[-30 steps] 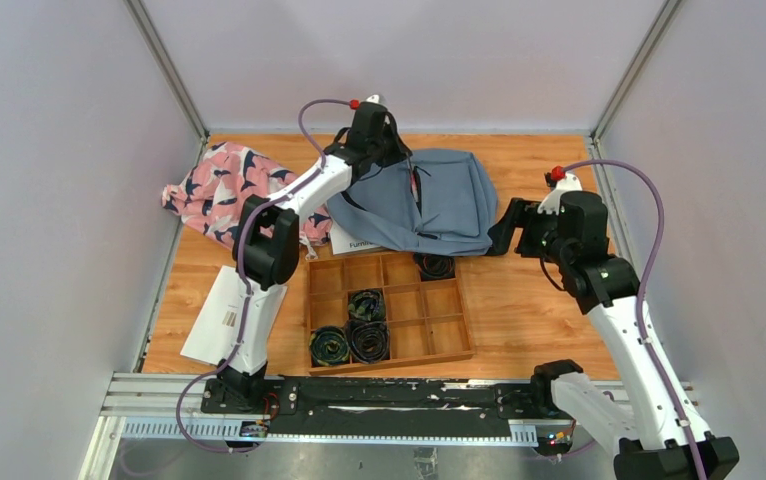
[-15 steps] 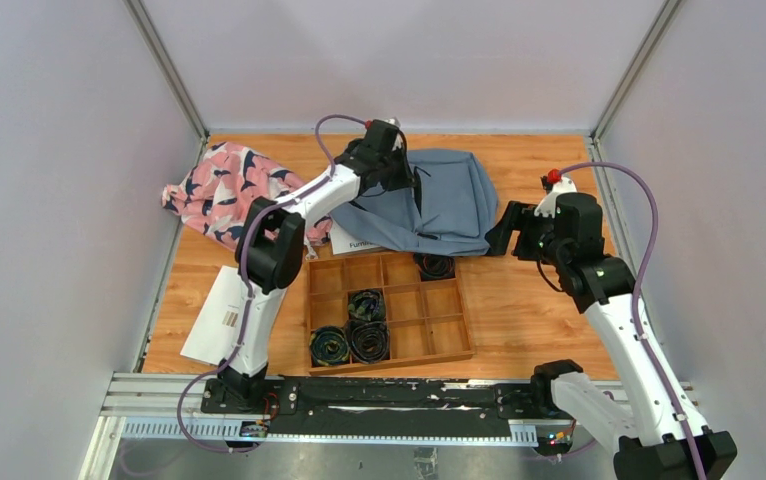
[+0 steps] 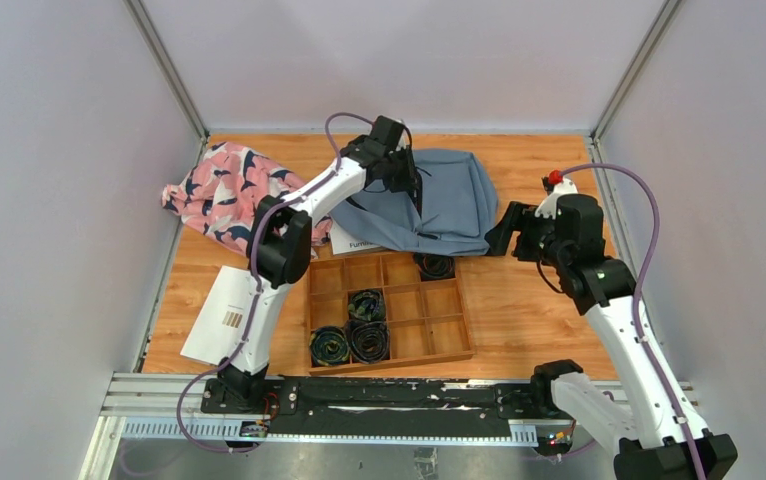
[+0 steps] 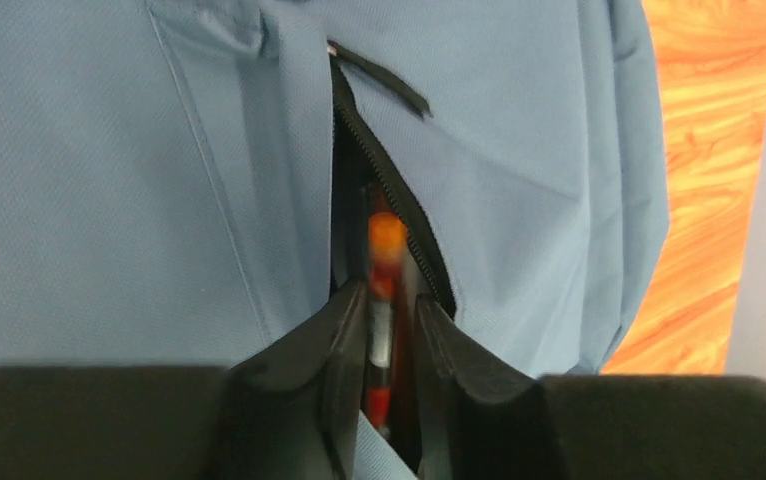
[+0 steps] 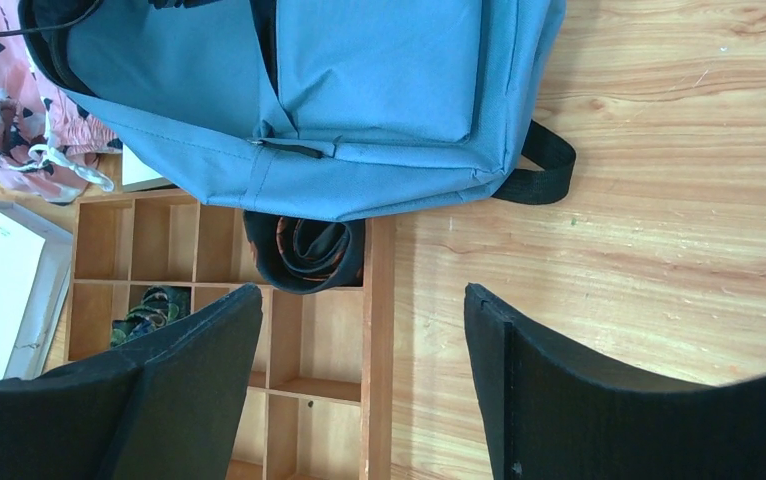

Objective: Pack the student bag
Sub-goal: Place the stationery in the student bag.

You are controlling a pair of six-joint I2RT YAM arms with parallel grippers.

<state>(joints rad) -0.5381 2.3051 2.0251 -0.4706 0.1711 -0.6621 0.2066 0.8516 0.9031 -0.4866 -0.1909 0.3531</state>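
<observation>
A: Top view first. Where's the student bag (image 3: 454, 200)?
B: Flat on the table (image 3: 539, 320), at the far edge, about mid-width. Its near hem overlaps the far rim of the wooden tray (image 3: 462, 340). Pink cloth (image 3: 221, 185) at the far left corner, white box (image 3: 221, 315) by the left edge.
A: Arms?
B: Left gripper (image 3: 415, 188) is down on the bag's zipper line. Right gripper (image 3: 500, 230) is just off the bag's right side, above the table.
A: Left wrist view?
B: Zipper slit (image 4: 354, 150) gapes, with a thin orange-red thing (image 4: 385, 245) inside it, blurred. Fingers (image 4: 334, 340) sit narrowly apart on either side of its lower end. Pinching it or let go, cannot tell.
A: Right wrist view?
B: Jaws spread wide, nothing between them. Below them are the tray's right wall and bare wood. One dark roll (image 5: 304, 250) in the tray's far-right compartment, half under the bag. Black strap (image 5: 549, 160) loops out from the bag's corner.
</observation>
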